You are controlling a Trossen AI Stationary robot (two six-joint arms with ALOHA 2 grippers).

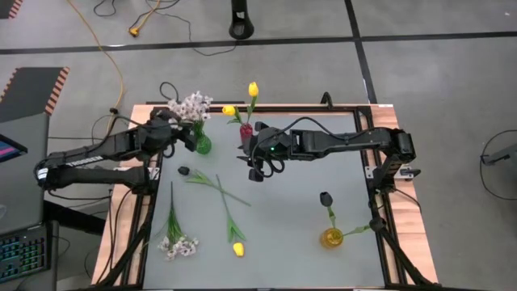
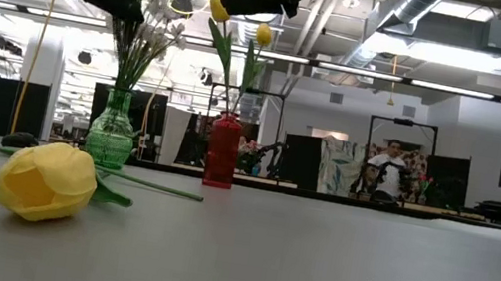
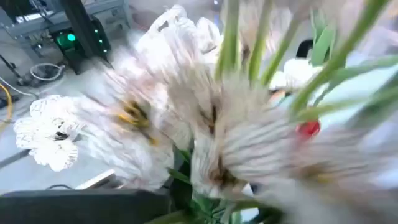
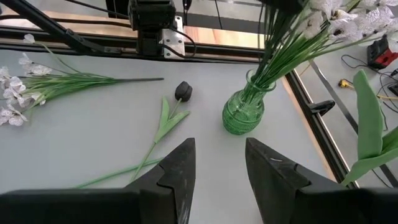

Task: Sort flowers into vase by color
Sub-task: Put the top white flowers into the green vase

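Note:
A green glass vase at the table's far left holds a spray of white blossoms. My left gripper is right beside the spray, with blossoms filling its wrist view. A red vase holds two yellow tulips. My right gripper hovers open and empty just near of the red vase. A yellow vase at the near right holds a dark tulip. A dark tulip, a yellow tulip and a white spray lie flat on the table.
The loose flowers lie on the table's left half, their green stems crossing near its middle. Bare grey table lies between the red vase and the yellow vase. A black frame rims the table. A person sits far behind.

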